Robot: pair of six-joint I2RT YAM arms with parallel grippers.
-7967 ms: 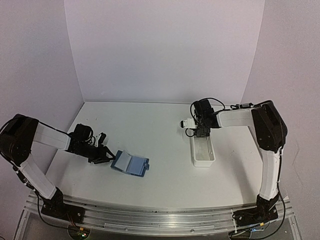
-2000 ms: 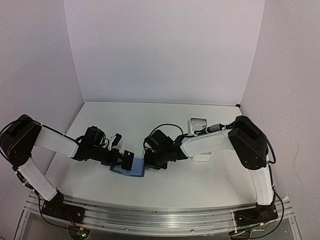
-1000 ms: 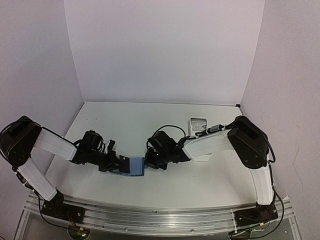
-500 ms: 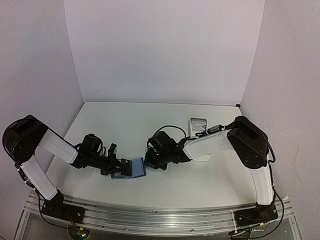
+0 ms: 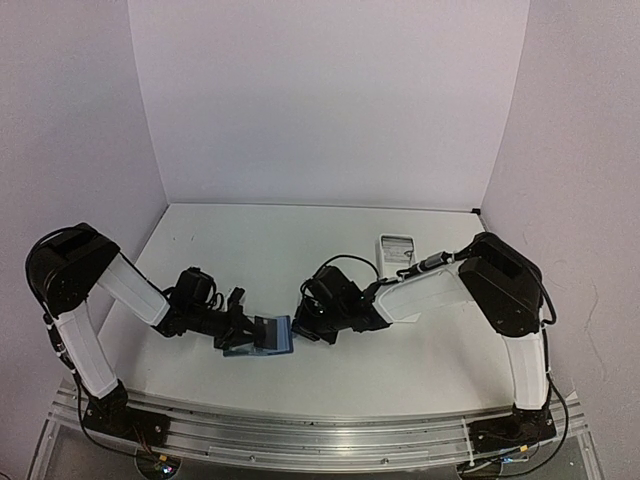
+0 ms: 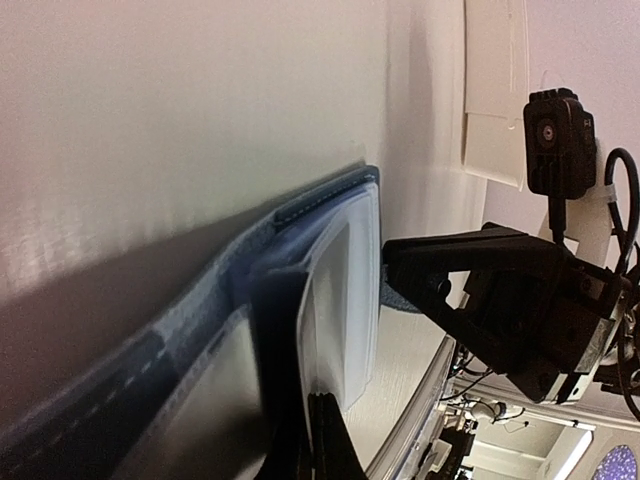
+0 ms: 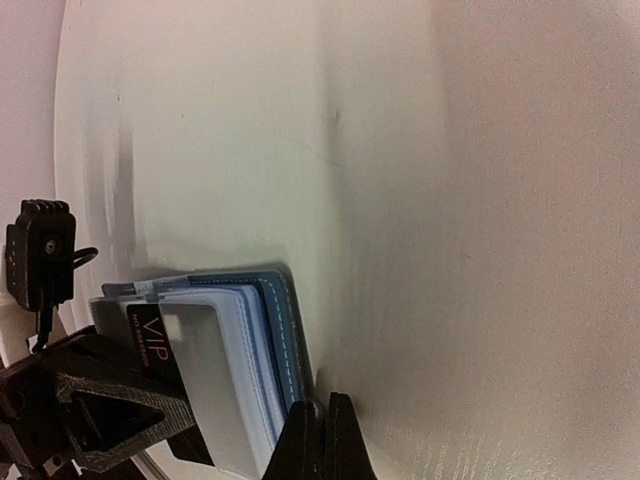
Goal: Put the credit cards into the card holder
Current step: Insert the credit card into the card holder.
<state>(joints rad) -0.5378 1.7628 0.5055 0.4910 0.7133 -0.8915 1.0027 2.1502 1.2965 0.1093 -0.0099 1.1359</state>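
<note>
The card holder (image 5: 273,335), a blue wallet, lies open near the table's front, and its clear pockets face up. One of the credit cards (image 7: 150,335), black with "VIP" printed on it, sits partly inside a clear pocket and sticks out on the wallet's left side. My left gripper (image 5: 236,330) is shut on that outer end. In the left wrist view its fingertips (image 6: 322,430) meet right against the pockets. My right gripper (image 5: 300,328) is shut on the wallet's right edge, and its tips (image 7: 322,425) rest on the table. No other cards are visible.
A long white tray (image 5: 396,247) stands behind the right arm at the back right. Both arms reach inward low over the table and nearly meet at the wallet. The table's front edge and rail lie just below them.
My left gripper has moved right toward the wallet with the black card. The wallet has shifted slightly toward the front. My right gripper has stayed at the wallet's right edge.
</note>
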